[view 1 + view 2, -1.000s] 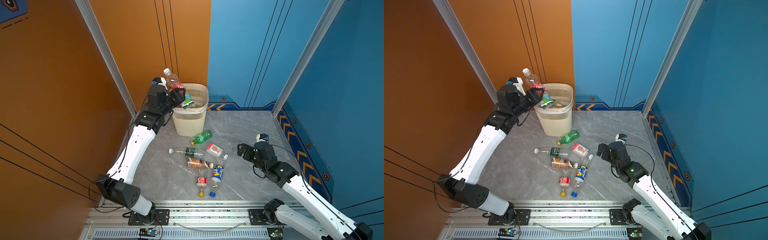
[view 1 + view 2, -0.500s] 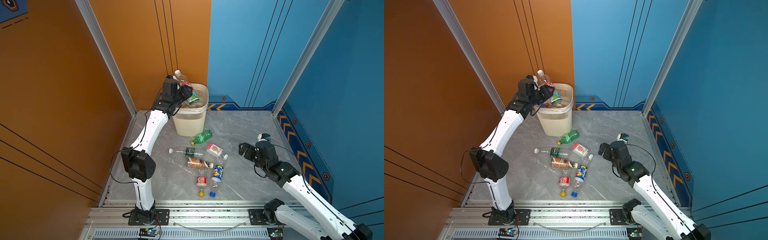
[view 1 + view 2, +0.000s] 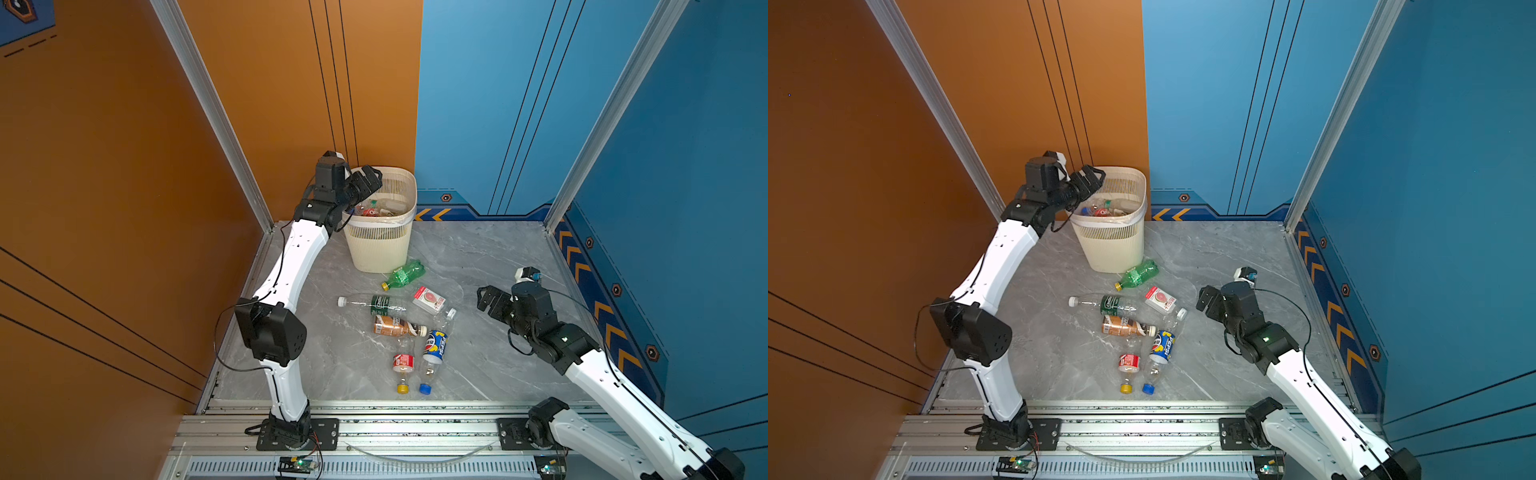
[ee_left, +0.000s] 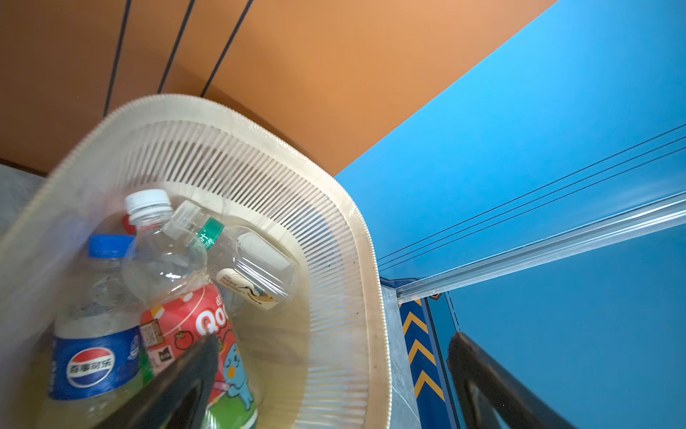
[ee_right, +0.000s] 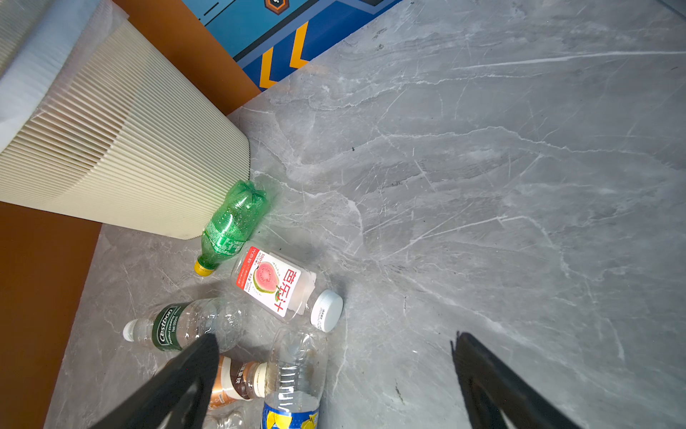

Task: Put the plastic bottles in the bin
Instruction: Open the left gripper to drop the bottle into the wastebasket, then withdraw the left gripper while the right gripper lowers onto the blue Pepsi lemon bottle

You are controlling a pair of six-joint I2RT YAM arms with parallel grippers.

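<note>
Clear Pepsi bottle (image 3: 434, 351) and red-label bottle (image 3: 404, 365) lie side by side well before the bin (image 3: 380, 249), long axes toward it, caps pointing away. Right gripper (image 3: 484, 297) spread, empty. Green bottle (image 3: 405, 274) lies just beside the bin's foot, yellow cap pointing away. Further bottles (image 4: 163, 256) heaped inside the bin; left gripper (image 3: 372, 178) spread over its rim.

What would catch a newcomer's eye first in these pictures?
The cream slatted bin by the back wall, several bottles already inside, with the left gripper open and empty over its rim. Then the plastic bottles strewn on the grey marble surface before it, the right gripper open beside them.
</note>
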